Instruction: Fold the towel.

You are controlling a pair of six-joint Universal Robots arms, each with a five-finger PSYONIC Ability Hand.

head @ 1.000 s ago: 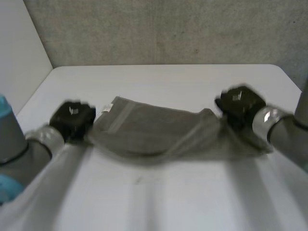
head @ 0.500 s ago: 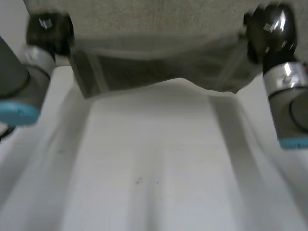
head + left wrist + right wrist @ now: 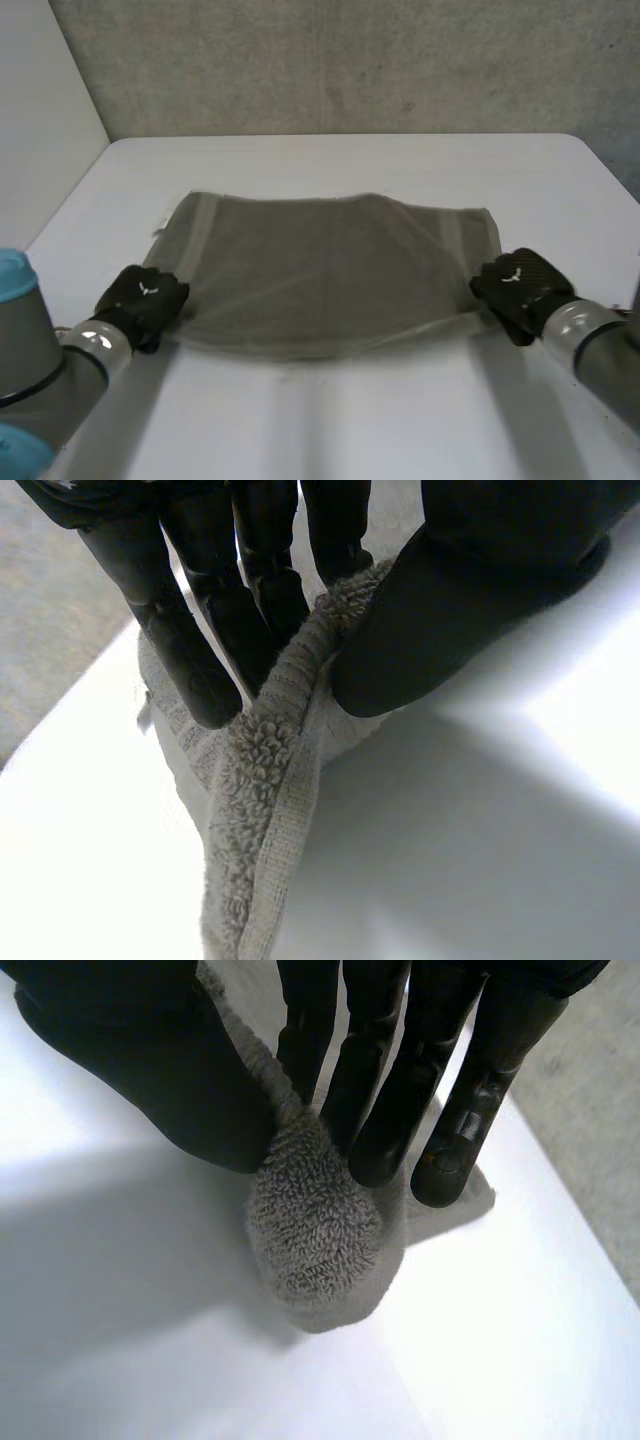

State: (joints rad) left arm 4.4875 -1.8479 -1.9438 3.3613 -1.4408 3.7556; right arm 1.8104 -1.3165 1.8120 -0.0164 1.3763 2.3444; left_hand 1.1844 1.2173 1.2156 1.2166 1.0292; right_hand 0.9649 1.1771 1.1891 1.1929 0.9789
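Head view: one grey towel [image 3: 330,270] lies spread on the white table [image 3: 350,160], with two hands on it. The left hand [image 3: 143,300] pinches a near corner between fingers [image 3: 255,590] and thumb (cloth bunched there); the right hand [image 3: 518,285] clamps the other near corner likewise.

Towel [image 3: 330,270] looped grey terry cloth, table [image 3: 350,420] smooth matt white, fingers [image 3: 190,660] glossy blk plastic

Grey-brown terry towel [image 3: 330,270] with a paler woven band near each short end, matte black left hand [image 3: 143,300] and right hand [image 3: 520,288], white table [image 3: 340,420], speckled grey wall [image 3: 350,65], light-blue cap [image 3: 12,272] on the grey left arm [image 3: 40,370]
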